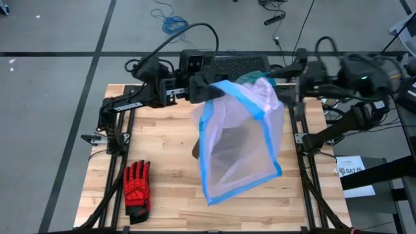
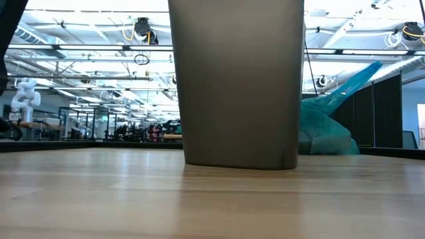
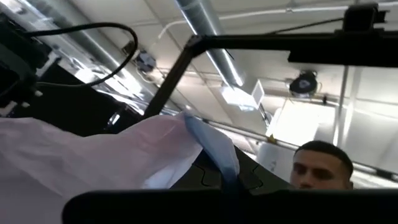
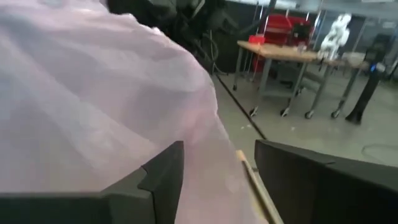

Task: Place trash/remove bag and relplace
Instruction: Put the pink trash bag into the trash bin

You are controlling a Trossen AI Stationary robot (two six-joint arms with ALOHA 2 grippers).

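While left gripper (image 1: pixel 195 88) fingers clamp lilac bag (image 1: pixel 240 140) rim, right gripper (image 1: pixel 286 88) fingers stand apart: replacement step; next, spread mouth over bin (image 2: pixel 236 83).

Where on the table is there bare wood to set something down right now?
Bare wood lies between the red glove and the hanging lilac bag, along the table's near edge, and right of the bag. The middle is crowded: bin under the bag, both hands at its rim.

Bin (image 2: pixel 242 86) top cut off; lilac bag (image 1: pixel 237 140) hides it overhead.
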